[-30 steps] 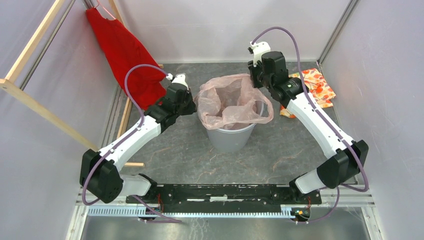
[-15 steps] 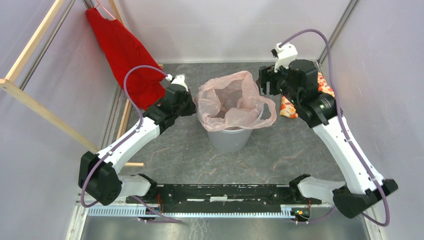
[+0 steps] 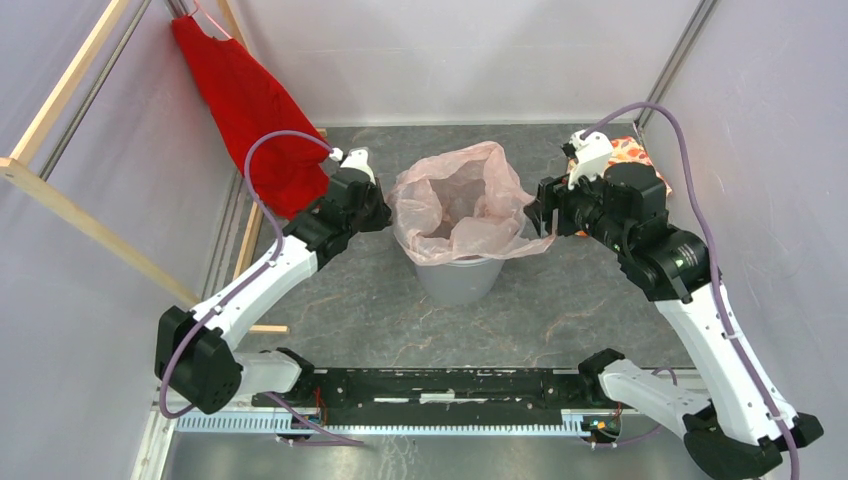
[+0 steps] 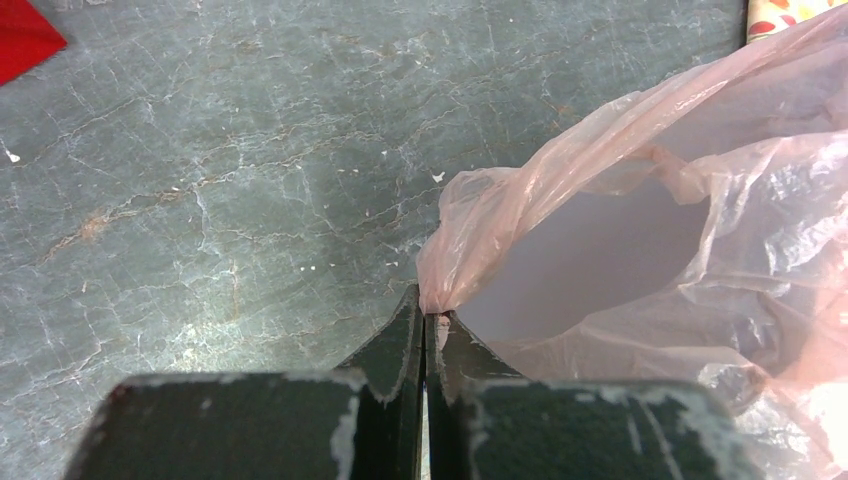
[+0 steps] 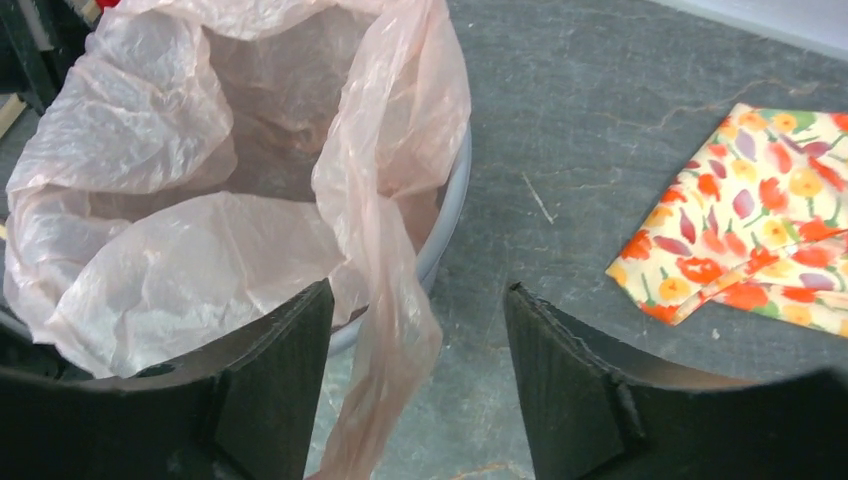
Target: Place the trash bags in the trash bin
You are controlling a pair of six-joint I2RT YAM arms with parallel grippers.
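Note:
The pale pink trash bag (image 3: 462,200) sits open in the grey trash bin (image 3: 460,280) at the table's middle, its edges draped over the rim. My left gripper (image 3: 385,212) is shut on the bag's left edge (image 4: 445,290), pinching it at the bin's left side. My right gripper (image 3: 538,215) is open at the bin's right side; a hanging flap of the bag (image 5: 385,320) lies between its fingers (image 5: 285,370) without being gripped. The bin's rim (image 5: 452,205) shows under the bag in the right wrist view.
An orange floral folded cloth (image 5: 760,220) lies on the table right of the bin, mostly hidden by my right arm in the top view (image 3: 632,150). A red garment (image 3: 250,110) hangs from a wooden frame (image 3: 70,215) at the back left.
My right arm has swung from the bin's back right to its right side, nearer and higher. The bag's right edge now drapes over the rim. The left gripper has kept its hold.

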